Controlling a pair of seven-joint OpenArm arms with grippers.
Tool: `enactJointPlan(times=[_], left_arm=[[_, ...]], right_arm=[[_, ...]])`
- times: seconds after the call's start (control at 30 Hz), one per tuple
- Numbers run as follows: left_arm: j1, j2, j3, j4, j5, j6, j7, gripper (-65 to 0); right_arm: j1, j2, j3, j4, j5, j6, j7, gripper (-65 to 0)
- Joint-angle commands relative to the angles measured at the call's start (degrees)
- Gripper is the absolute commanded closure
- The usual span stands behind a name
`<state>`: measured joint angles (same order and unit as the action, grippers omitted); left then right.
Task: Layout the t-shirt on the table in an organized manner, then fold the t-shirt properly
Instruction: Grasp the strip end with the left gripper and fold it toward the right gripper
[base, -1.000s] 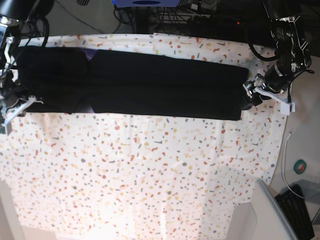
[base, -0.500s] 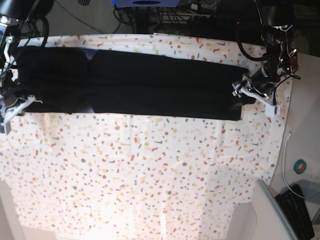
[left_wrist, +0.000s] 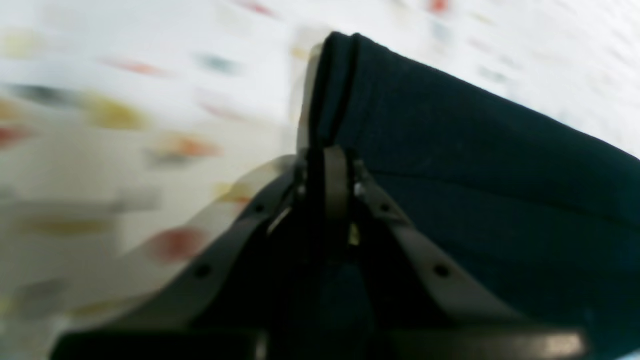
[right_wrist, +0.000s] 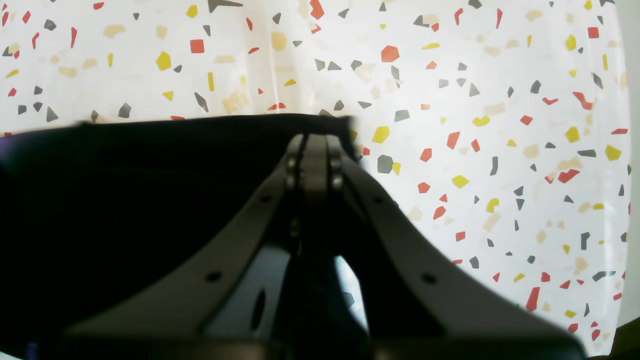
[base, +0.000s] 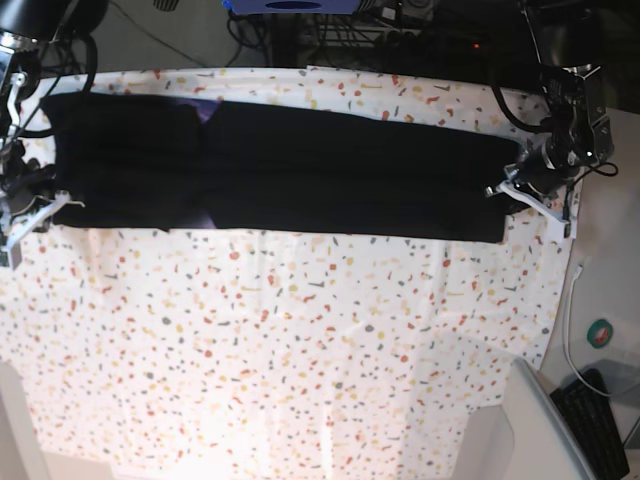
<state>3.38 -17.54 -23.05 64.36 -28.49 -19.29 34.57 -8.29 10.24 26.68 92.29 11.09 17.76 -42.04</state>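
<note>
The black t-shirt (base: 330, 170) lies as one long folded band across the far part of the speckled table (base: 300, 350), with a purple patch (base: 205, 110) showing at a fold. My left gripper (base: 503, 195) is at the band's right end. In the left wrist view it (left_wrist: 332, 155) is shut on the t-shirt's (left_wrist: 475, 175) doubled edge, and the picture is blurred. My right gripper (base: 62, 203) is at the band's left end. In the right wrist view it (right_wrist: 312, 142) is shut at a corner of the cloth (right_wrist: 125, 200).
Dark equipment and cables (base: 330, 20) crowd the space behind the table's far edge. To the right of the table lie a white cable (base: 570, 310), a green round item (base: 600, 333) and a black keyboard (base: 600, 425). A plain grey panel (base: 540, 420) covers the near right corner.
My left gripper has closed on the t-shirt's right end and drawn it to the right. The band has shifted that way. The right gripper has stayed in place.
</note>
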Motion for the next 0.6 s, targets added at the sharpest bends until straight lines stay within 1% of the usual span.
enactJointPlan(times=[0.0,0.07,0.2,0.27,0.33,0.43,0.5,0.57], left_arm=[[-0.08,-1.58,-0.29,3.20,-0.30,0.87,-0.68,0.0],[1.68,-1.58,-0.29,8.57,-0.30,2.63,-0.59,0.0],[6.16,-1.23,-0.03,19.11,-0.30,4.74,-0.50,0.0],[8.89,-0.35,0.67,25.18,-0.30,7.90,-0.41,0.0],[10.65,1.06,2.43,29.40,-0.21,10.01,-0.41,0.0],[13.19,2.46,6.65,34.85,-0.21,11.86,-0.41,0.0],[14.07,3.78,9.64,36.70,-0.21,13.09,-0.41,0.0],[14.25,4.92,12.37,37.40,-0.21,15.46,-0.41,0.0]], right_arm=[[0.60,0.79,0.36,1.29,0.12,-0.04,1.12,0.0],[0.60,0.79,0.36,1.29,0.12,-0.04,1.12,0.0],[0.60,0.79,0.36,1.29,0.12,-0.04,1.12,0.0],[0.60,0.79,0.36,1.29,0.12,-0.04,1.12,0.0],[0.60,0.79,0.36,1.29,0.12,-0.04,1.12,0.0],[0.69,0.79,0.36,1.29,0.12,-0.04,1.12,0.0],[0.78,0.79,0.27,1.29,0.12,-0.04,1.12,0.0],[0.78,0.79,0.27,1.29,0.12,-0.04,1.12,0.0]])
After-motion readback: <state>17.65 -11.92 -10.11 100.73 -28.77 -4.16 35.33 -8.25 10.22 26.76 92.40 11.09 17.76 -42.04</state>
